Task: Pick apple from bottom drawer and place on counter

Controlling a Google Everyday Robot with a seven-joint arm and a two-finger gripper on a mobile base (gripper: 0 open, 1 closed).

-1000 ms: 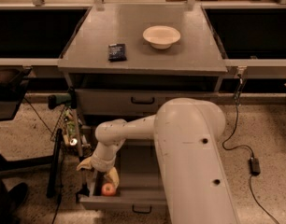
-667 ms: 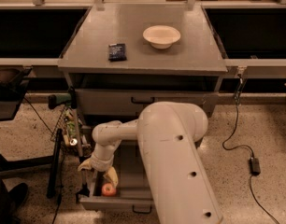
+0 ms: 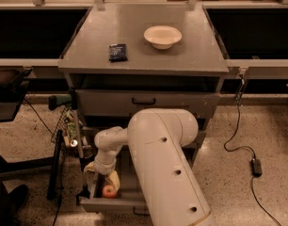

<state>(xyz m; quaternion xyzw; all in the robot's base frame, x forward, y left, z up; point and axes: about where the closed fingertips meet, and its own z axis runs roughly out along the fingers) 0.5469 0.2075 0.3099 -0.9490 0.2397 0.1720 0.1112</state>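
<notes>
The apple [image 3: 109,191], small and red-orange, lies in the front left corner of the open bottom drawer [image 3: 116,205]. My gripper [image 3: 103,175] hangs down over that drawer's left edge, just above and slightly behind the apple. Its yellowish fingers [image 3: 90,167] stand spread apart and hold nothing. My large white arm [image 3: 163,164] covers most of the drawer's right side. The grey counter [image 3: 134,27] tops the cabinet above.
A cream bowl [image 3: 163,36] and a small dark packet [image 3: 118,52] sit on the counter. A shallower drawer [image 3: 144,101] with a black handle is above. Dark bins [image 3: 36,29] flank the cabinet. A black stand [image 3: 54,168] is on the left, and a cable with power brick [image 3: 256,166] on the floor at the right.
My big arm link has swung left and lower across the drawer. The gripper has stayed over the apple, sinking slightly. The apple has not moved.
</notes>
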